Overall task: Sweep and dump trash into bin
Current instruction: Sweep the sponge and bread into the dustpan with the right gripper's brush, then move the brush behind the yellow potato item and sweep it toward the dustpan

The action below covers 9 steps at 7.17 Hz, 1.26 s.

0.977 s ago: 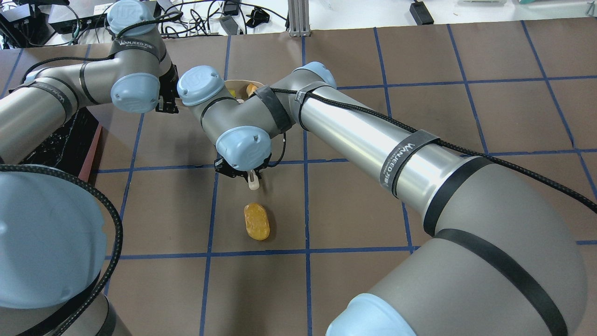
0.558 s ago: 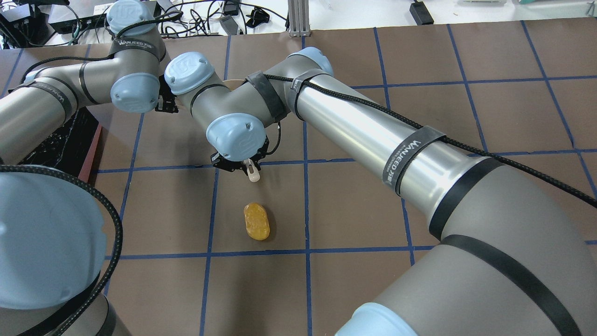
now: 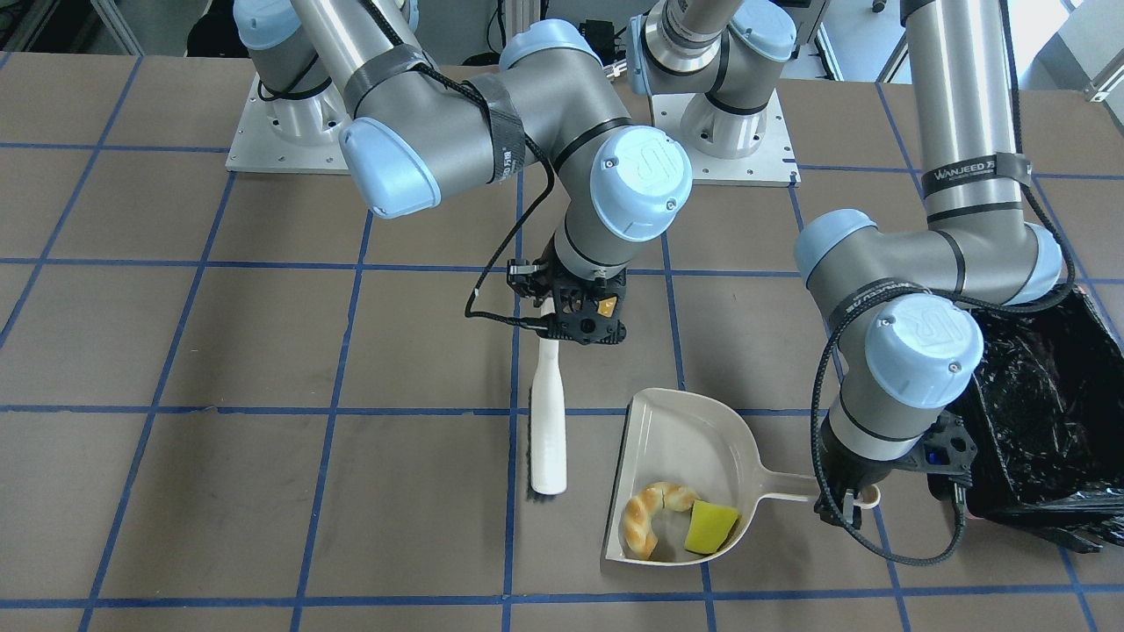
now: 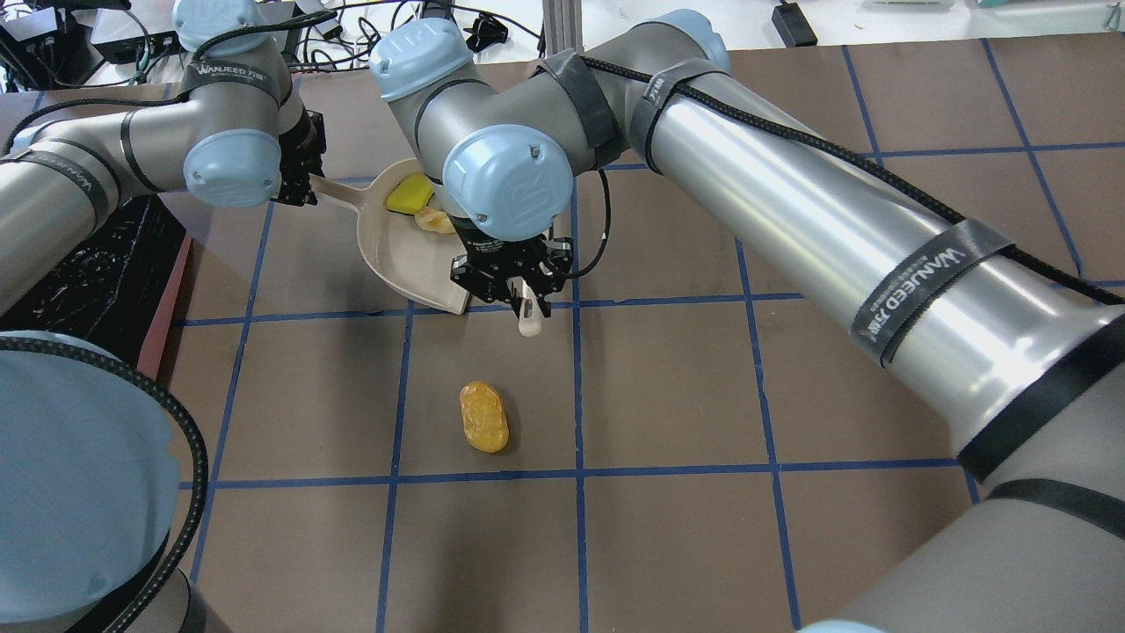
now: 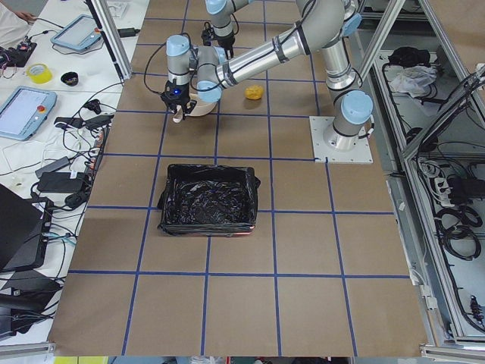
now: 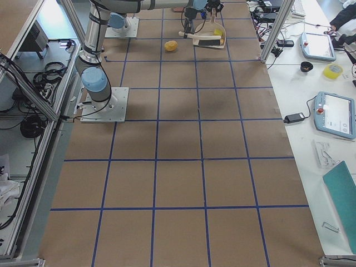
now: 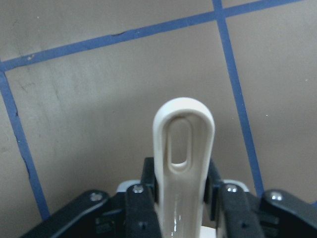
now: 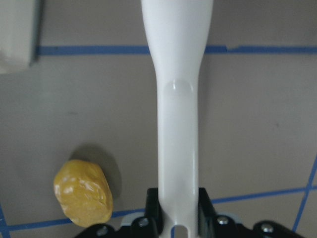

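Note:
My right gripper (image 3: pixel 575 318) is shut on the handle of the beige hand brush (image 3: pixel 548 421), whose head hangs above the table left of the beige dustpan (image 3: pixel 694 430). My left gripper (image 3: pixel 850 500) is shut on the dustpan's handle (image 7: pixel 183 144). The orange-cream crescent (image 3: pixel 648 516) and the yellow-green wedge (image 3: pixel 711 525) lie in the pan. The golden-brown oval (image 4: pixel 483 416) lies alone on the table, nearer the robot than the brush, and also shows in the right wrist view (image 8: pixel 83 192). The bin (image 3: pixel 1036 395), black-lined, stands just beyond the left arm.
The brown table (image 4: pixel 685 387) has blue tape grid lines. The right arm's forearm (image 4: pixel 791 185) reaches diagonally over the table's middle. Cables and devices lie past the far edge (image 4: pixel 439 26). Both arm bases (image 3: pixel 720 132) stand at the robot's side.
The right wrist has swung right and away from the robot with the brush, uncovering the dustpan and the two bits in it. The golden-brown oval has not moved.

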Tool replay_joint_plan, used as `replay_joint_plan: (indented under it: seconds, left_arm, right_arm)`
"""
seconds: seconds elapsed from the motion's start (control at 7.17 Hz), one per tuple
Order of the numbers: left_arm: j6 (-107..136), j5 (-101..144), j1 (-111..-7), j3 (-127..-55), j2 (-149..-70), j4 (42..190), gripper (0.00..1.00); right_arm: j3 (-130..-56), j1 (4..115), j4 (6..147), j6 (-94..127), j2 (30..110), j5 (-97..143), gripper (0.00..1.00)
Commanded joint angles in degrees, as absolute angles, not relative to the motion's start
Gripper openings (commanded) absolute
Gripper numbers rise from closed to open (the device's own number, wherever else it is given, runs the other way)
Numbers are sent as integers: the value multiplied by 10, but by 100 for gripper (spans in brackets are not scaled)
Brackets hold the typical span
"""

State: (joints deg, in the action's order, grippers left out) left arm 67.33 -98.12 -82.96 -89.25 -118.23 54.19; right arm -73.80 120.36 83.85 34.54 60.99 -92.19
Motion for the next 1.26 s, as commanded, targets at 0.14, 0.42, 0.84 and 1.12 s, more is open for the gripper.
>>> replay_joint_plan:
  seconds: [0.14, 0.42, 0.84, 1.12]
  left_arm:
    - [640, -981, -809, -961, -1131, 590, 0]
    - [636, -986, -808, -1026, -1092, 590, 0]
    - [636, -985, -802, -1090, -1036, 579, 0]
    - [622, -983, -777, -1152, -1023, 501, 0]
  right_arm:
    - [-899, 1209, 848, 584, 731, -804, 0]
    - [-1004, 1247, 941, 730, 773, -774, 0]
    - [-1041, 1316, 1066, 867, 745, -722, 0]
    - [-1041, 1338, 1132, 908, 695, -715, 0]
